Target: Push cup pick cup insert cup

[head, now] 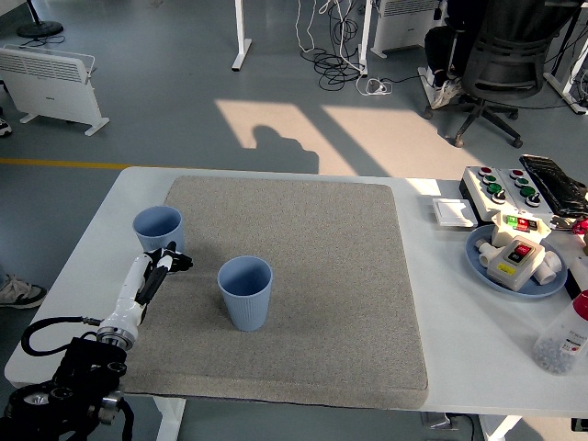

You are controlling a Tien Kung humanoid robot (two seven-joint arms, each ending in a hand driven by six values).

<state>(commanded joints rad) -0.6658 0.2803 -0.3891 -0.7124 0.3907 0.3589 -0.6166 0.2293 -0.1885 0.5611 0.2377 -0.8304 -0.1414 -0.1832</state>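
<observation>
Reaching in from the lower left corner, the left hand point(163, 264) lay low over the grey mat point(303, 230), its dark fingertips just at the near side of the left cup point(157, 230). That cup stood upright near the mat's left edge, mouth up, directly ahead of the hand and slightly to its left. The forearm's long axis ran from the lower left up toward the cup, so a push along that line would likely drive the cup away from the robot, deeper onto the mat. Whether the fingers touched the cup wall could not be told from this view (the tips sat right against its base in the picture). They looked drawn together in a narrow bunch and held nothing.

The second cup point(245, 292) stood upright well to the right of the hand, nearer the mat's middle and apart from the first. The left hand was the nearer hand to both cups; the right arm was not in view. The push step seemed to be in hand, with picking and nesting not yet done.
</observation>
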